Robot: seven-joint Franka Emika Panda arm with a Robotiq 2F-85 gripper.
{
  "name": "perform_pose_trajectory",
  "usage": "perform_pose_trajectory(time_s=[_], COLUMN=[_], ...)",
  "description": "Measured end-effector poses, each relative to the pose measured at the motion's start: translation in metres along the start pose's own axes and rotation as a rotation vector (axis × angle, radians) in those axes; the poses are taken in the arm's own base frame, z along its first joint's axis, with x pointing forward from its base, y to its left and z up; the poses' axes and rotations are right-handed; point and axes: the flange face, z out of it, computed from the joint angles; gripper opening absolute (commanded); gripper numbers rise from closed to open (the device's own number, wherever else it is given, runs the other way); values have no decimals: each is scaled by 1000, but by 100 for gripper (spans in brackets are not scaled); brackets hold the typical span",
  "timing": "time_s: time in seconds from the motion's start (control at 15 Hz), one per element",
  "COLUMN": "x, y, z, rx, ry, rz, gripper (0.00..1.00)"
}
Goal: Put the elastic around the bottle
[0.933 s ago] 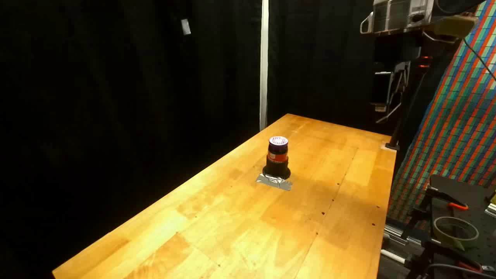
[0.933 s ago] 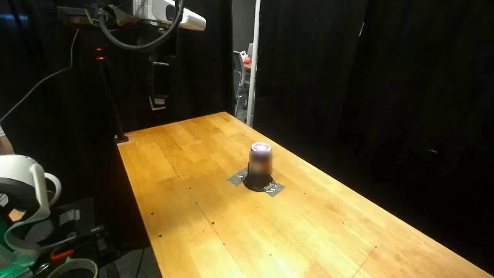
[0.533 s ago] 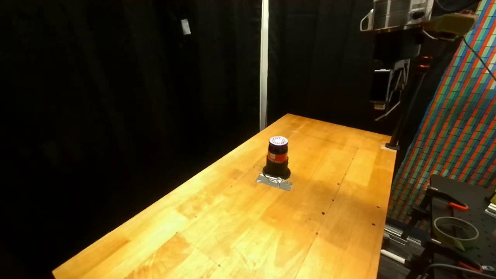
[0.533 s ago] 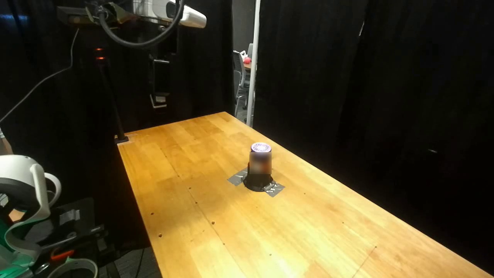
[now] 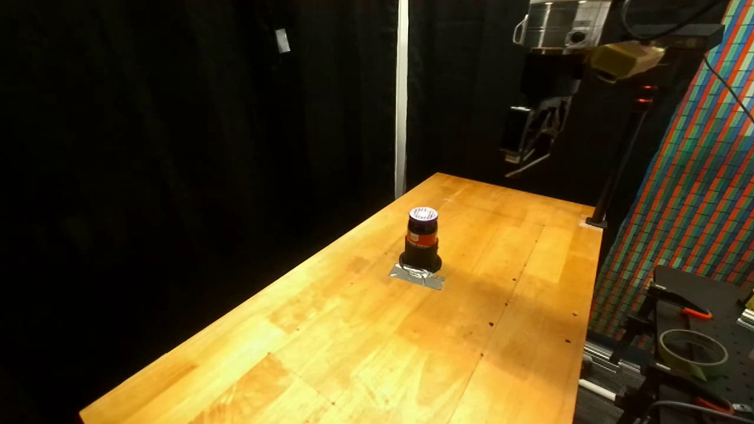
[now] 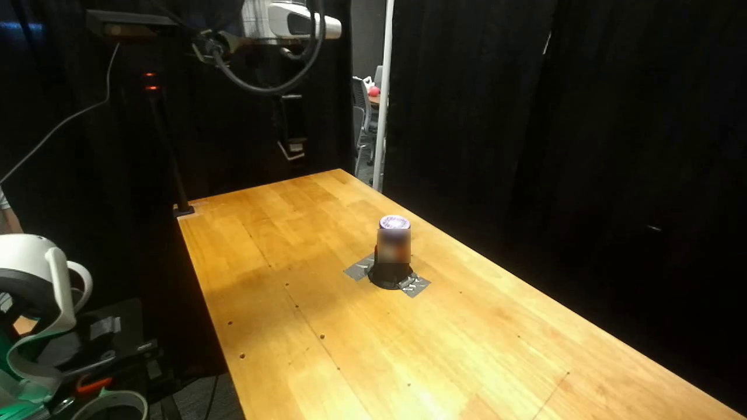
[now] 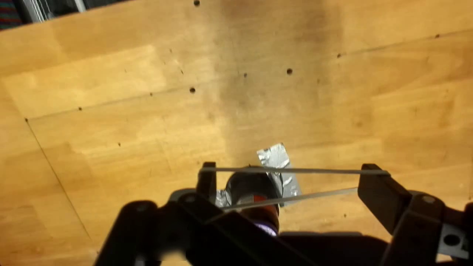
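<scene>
Your gripper (image 7: 291,170) is spread wide, the elastic (image 7: 325,171) stretched in two strands across it. In an exterior view the bottle (image 5: 422,237) stands upright on the table (image 5: 377,330), well below the gripper and to its left. By judgement, your next move requires carrying the elastic left and centring it over the bottle's vertical axis before lowering

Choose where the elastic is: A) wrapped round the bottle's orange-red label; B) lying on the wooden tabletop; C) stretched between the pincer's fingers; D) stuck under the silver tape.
C: the wrist view shows two strands of the elastic spanning the gap between the spread fingers of the pincer.
</scene>
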Motion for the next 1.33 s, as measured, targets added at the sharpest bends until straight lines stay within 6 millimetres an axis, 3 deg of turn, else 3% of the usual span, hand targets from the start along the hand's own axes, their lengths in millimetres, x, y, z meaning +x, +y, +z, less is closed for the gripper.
perform_pose_trajectory(time_s=[0.33,0.73,1.07,1.33], x=[77,155,194,205], y=[-20,-16,-12,-13], z=[52,125,164,185], rx=[24,18,13,37], ry=[159,199,194,122], rz=[28,91,141,169], gripper=[100,100,100,100])
